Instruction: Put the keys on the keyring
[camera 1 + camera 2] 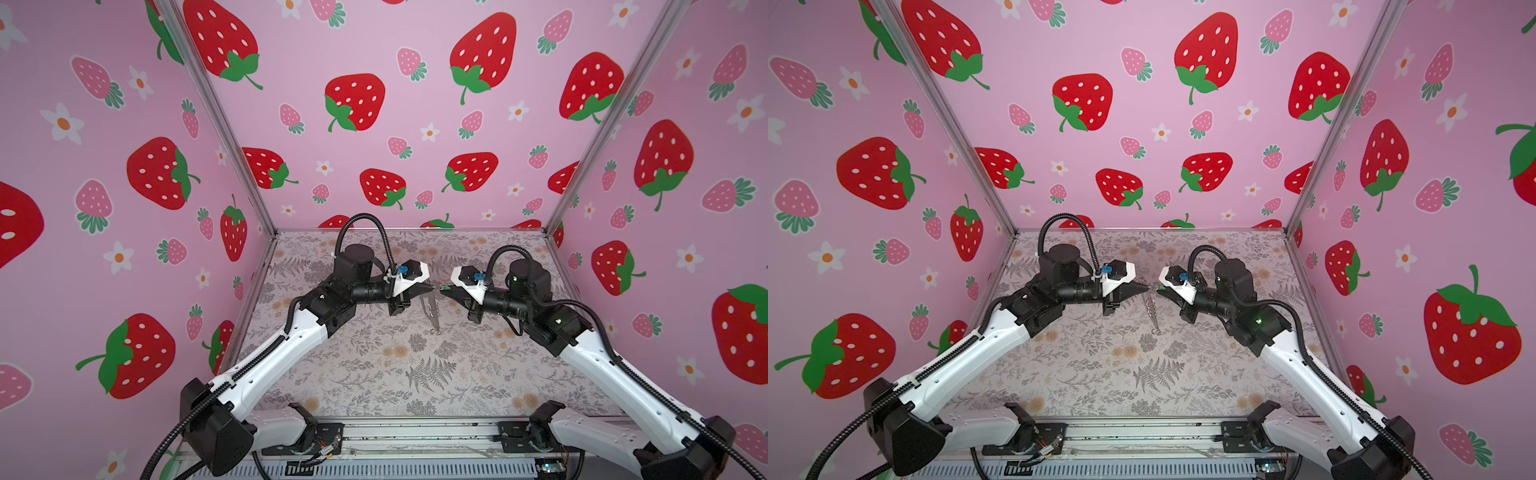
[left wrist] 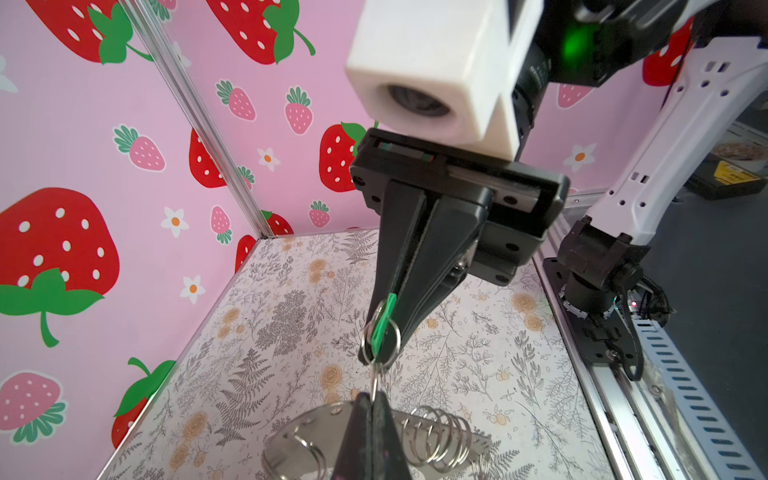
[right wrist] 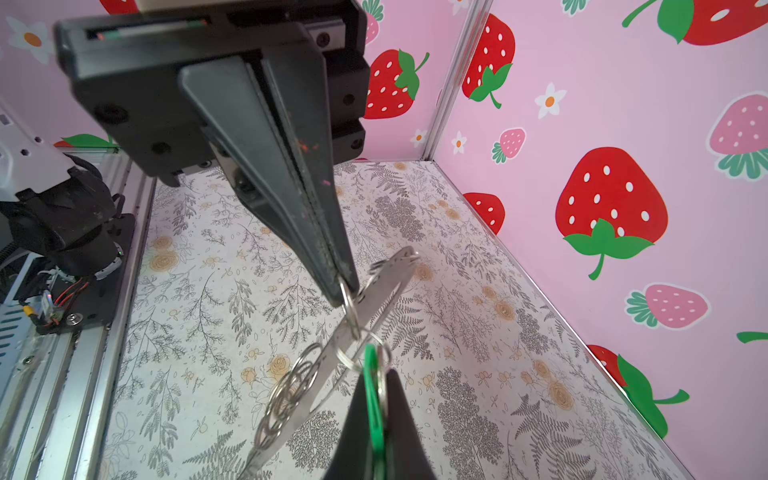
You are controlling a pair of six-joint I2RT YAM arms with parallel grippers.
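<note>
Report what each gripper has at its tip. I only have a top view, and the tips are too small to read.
Observer: In the right wrist view, the right gripper is shut on the green tag, which it clamps edge-on.
Operator: Give me the left one.
Observer: In the same view, the left gripper is shut on one metal ring of the keyring. The flat strip hangs slanted below the tip.
Operator: Confirm whether the tag is threaded on.
Observer: In the left wrist view, the tag's ring meets the pinched ring right between the two tips. I cannot tell whether they are linked.
</note>
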